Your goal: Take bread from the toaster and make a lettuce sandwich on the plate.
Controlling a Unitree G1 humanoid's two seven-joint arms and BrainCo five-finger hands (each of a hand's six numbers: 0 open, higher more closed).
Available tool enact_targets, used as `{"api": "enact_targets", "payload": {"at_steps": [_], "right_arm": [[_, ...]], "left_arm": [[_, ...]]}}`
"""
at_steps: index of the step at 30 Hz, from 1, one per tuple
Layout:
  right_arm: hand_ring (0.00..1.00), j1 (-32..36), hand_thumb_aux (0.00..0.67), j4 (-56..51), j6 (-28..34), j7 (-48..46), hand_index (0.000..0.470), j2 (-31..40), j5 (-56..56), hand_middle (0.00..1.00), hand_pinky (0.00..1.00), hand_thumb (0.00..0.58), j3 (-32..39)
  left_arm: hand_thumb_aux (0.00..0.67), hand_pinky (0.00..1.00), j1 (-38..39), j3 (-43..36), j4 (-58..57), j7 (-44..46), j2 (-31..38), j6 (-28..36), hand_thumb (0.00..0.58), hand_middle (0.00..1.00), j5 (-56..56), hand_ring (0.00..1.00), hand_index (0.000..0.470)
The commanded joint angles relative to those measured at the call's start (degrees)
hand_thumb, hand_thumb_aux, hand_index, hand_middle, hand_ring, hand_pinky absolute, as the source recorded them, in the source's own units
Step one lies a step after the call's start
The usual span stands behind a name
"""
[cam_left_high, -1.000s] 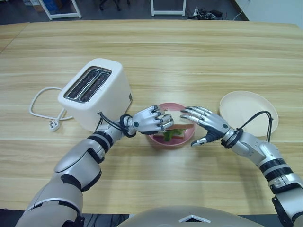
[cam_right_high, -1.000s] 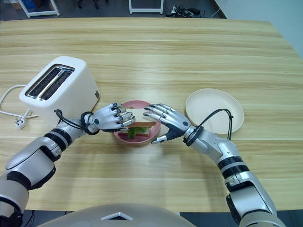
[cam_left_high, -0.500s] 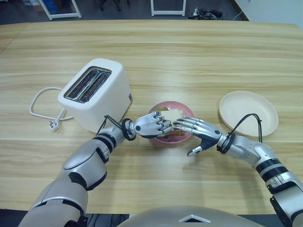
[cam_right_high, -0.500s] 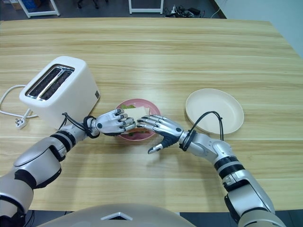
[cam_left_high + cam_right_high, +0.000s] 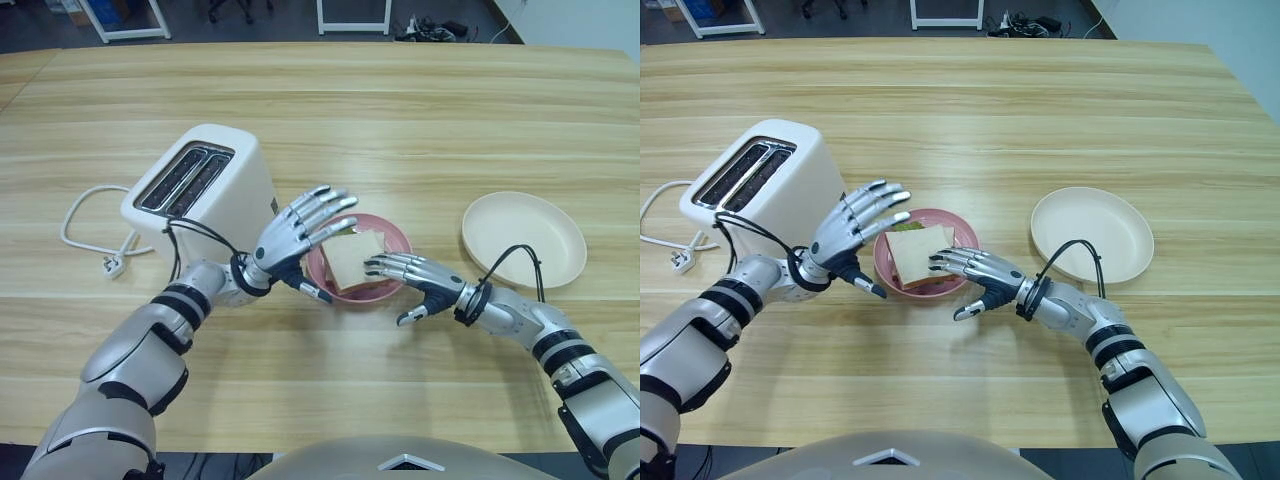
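Lettuce sandwich (image 5: 352,262): top slice on, lying on the pink plate (image 5: 396,234); toaster (image 5: 200,195) at plate's 9 o'clock.
Left hand (image 5: 290,240): spread, empty, plate's 9 o'clock.
Right hand (image 5: 415,277): flat, empty, fingertips at slice's 4 o'clock.
Handling: press lightly, lift straight, avoid skewing.

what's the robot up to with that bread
It is putting together a sandwich. A slice of bread lies over lettuce on the pink plate. The right hand reaches in with fingers stretched to the slice's edge; the left hand is open, raised beside the plate near the toaster. A cream plate sits off to the right.
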State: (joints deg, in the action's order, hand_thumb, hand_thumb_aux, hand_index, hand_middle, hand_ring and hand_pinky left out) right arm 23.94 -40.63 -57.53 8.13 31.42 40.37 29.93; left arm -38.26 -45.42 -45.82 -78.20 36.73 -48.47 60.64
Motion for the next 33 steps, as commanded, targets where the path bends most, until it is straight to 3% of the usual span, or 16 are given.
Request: {"api": "enact_targets", "payload": {"at_steps": [1, 7, 12, 14, 15, 16, 17, 18, 24, 28, 33], "right_arm": [[0.0, -3.86, 0.0, 5.11, -0.96, -0.15, 0.0, 0.64, -1.33, 0.0, 0.0, 0.0, -1.86], [0.0, -10.89, 0.0, 20.33, -2.43, 3.66, 0.0, 0.18, -15.64, 0.0, 0.0, 0.0, -13.84], [0.0, -18.74, 0.0, 28.72, 0.41, -1.74, 0.0, 3.04, -29.38, 0.0, 0.0, 0.0, -18.72], [0.0, -24.41, 0.0, 31.24, 1.96, -6.96, 0.0, 6.78, -33.22, 0.0, 0.0, 0.0, -18.4], [0.0, -26.97, 0.0, 31.7, 2.3, -9.09, 0.0, 8.29, -34.47, 0.0, 0.0, 0.0, -18.38], [0.37, -28.9, 0.0, 31.46, 2.27, -10.7, 0.0, 9.24, -35.14, 0.37, 0.37, 0.0, -18.5], [0.99, -30.21, 0.176, 30.75, 2.11, -12.06, 0.123, 9.75, -35.19, 0.99, 0.99, 0.265, -18.64], [1.0, -31.08, 0.665, 30.02, 2.2, -13.59, 0.466, 10.05, -35.26, 1.0, 1.0, 0.58, -18.49], [1.0, -28.15, 0.67, 24.1, 3.34, -19.34, 0.47, 6.68, -29.96, 1.0, 1.0, 0.58, -16.18], [1.0, -22.38, 0.67, 15.26, 4.21, -16.64, 0.47, 0.23, -18.99, 1.0, 1.0, 0.58, -12.72], [1.0, -15.51, 0.67, 4.81, 5.85, -6.88, 0.47, -5.57, -5.98, 1.0, 1.0, 0.58, -9.18]], "left_arm": [[0.0, 0.0, 4.35, 6.1, 2.12, 5.57, 2.51, -3.49, 0.0, 0.0, -6.82, 0.0, 0.0], [0.0, 0.0, 12.93, 15.36, 6.56, 19.02, 3.38, -12.97, 0.0, 0.0, -23.46, 0.0, 0.0], [0.0, 0.0, 21.78, 17.23, 15.01, 36.3, 7.44, -19.53, 0.0, 0.0, -34.76, 0.0, 0.0], [0.0, 0.92, 25.38, 16.18, 15.57, 43.94, 12.27, -24.06, 0.0, 0.92, -35.88, 0.92, 0.0], [0.402, 1.0, 27.14, 15.68, 15.49, 47.38, 14.3, -25.15, 0.487, 1.0, -37.43, 1.0, 0.282], [0.67, 1.0, 28.54, 15.66, 15.05, 50.1, 15.76, -26.26, 0.58, 1.0, -38.3, 1.0, 0.47], [0.67, 1.0, 29.71, 15.49, 14.66, 52.94, 16.83, -26.71, 0.58, 1.0, -39.67, 1.0, 0.47], [0.67, 1.0, 30.61, 15.47, 14.33, 55.82, 17.46, -26.59, 0.58, 1.0, -40.54, 1.0, 0.47], [0.67, 1.0, 32.08, 15.23, 14.82, 70.05, 14.11, -21.35, 0.58, 1.0, -37.42, 1.0, 0.47], [0.67, 1.0, 28.71, 16.95, 11.65, 66.51, 6.33, -13.05, 0.58, 1.0, -24.67, 1.0, 0.47], [0.67, 1.0, 24.76, 15.33, 6.3, 58.6, 0.51, -5.91, 0.58, 1.0, -13.21, 1.0, 0.47]]}}
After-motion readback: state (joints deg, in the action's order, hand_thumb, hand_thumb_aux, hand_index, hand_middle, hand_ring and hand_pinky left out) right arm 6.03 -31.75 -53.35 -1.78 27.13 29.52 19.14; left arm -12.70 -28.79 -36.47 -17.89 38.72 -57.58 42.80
